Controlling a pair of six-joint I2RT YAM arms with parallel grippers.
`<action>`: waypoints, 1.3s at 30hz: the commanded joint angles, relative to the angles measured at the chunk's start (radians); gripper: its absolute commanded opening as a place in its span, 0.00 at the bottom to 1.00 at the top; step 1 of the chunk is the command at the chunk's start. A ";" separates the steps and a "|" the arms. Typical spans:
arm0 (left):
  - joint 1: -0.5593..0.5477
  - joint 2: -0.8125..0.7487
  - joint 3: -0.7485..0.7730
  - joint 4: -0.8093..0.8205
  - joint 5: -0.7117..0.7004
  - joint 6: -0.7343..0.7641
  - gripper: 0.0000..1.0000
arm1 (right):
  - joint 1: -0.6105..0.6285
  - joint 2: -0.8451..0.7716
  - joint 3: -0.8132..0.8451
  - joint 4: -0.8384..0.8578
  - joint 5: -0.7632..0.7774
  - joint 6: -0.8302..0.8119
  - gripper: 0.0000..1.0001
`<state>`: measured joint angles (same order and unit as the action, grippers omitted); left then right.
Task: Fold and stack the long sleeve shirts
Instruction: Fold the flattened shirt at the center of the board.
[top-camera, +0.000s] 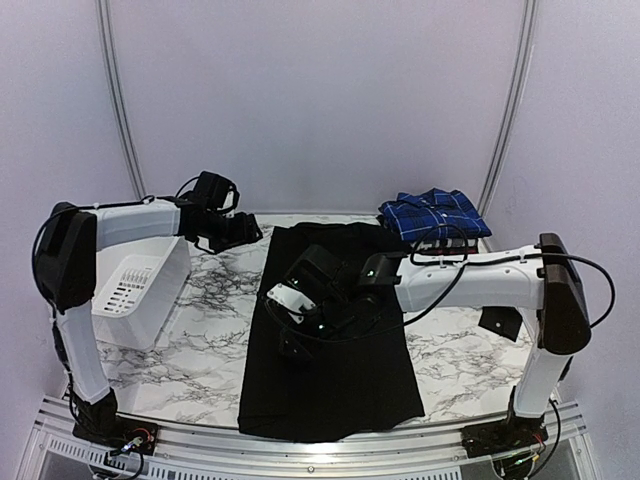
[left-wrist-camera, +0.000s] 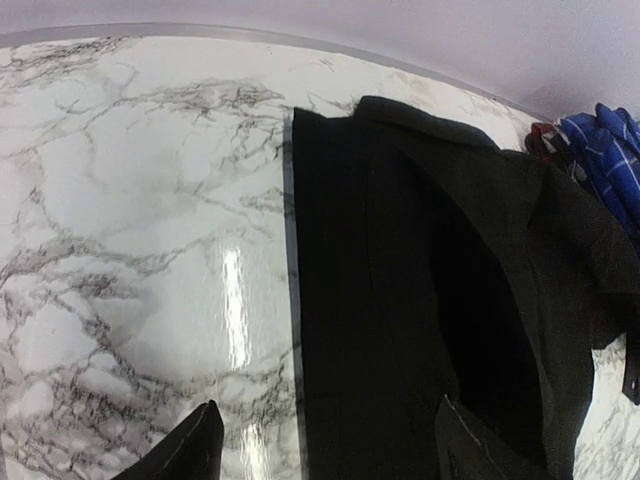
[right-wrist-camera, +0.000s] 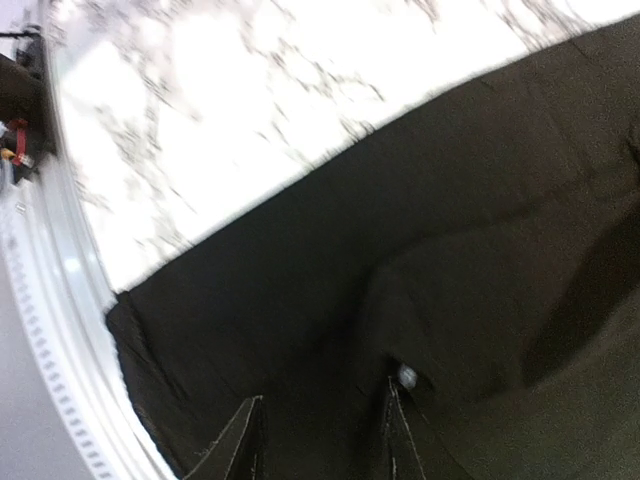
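Black shirt (top-camera: 330, 380) lies flat on the worktop (top-camera: 200, 330), long axis running near edge to far edge, the plaid stack (top-camera: 435, 213) beyond its far right corner. My right fingers (right-wrist-camera: 243, 445), partly open and gripping nothing, hover over its middle, arm reaching in from the right; my left fingers (left-wrist-camera: 195, 452), wide apart and empty, hang in the air just left of its left edge near the collar

L pincer (left-wrist-camera: 325, 410) wide; R pincer (right-wrist-camera: 322, 400) ajar.
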<state>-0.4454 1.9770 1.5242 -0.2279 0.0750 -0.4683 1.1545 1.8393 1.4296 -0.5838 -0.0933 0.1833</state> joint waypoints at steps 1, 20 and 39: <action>-0.019 -0.170 -0.202 0.038 0.040 -0.027 0.75 | 0.000 0.031 0.017 0.155 -0.121 0.049 0.35; -0.237 -0.786 -0.828 0.047 -0.034 -0.260 0.73 | -0.090 0.117 0.006 0.474 -0.234 0.200 0.41; -0.564 -0.702 -0.861 0.044 -0.081 -0.366 0.64 | -0.244 -0.179 -0.220 0.449 0.000 0.179 0.47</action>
<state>-0.9691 1.2377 0.6605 -0.1844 -0.0044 -0.8124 0.9440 1.7107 1.2430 -0.1280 -0.1596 0.3698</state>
